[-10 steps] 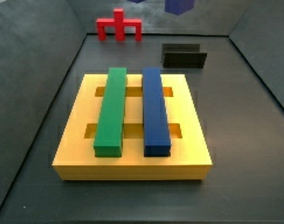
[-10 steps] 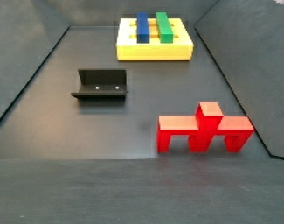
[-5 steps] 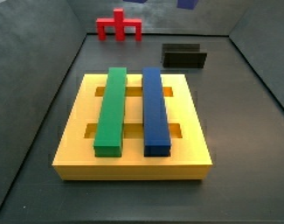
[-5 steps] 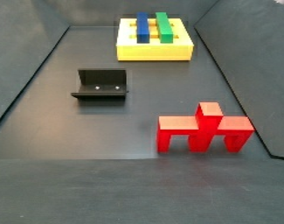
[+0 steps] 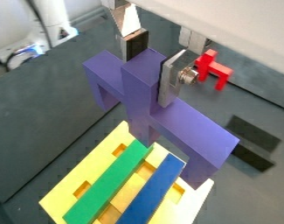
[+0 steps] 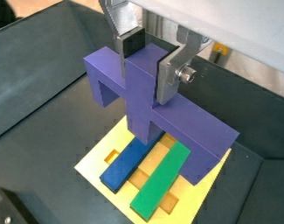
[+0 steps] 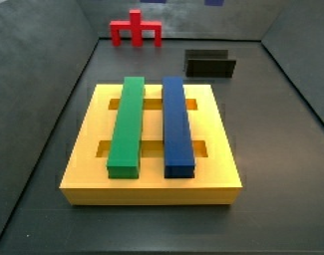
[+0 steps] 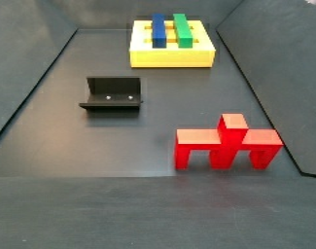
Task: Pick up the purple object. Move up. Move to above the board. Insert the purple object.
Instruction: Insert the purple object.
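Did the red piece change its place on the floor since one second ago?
No. In both side views the red piece stands where it stood, at the same distance from the fixture. The gripper holds the purple object above the board.

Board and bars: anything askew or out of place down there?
Nothing stands out. The green bar and blue bar lie parallel on the board; the gripper holds the purple object above it.

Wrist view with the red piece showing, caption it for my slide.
Gripper holds the purple object above the board.
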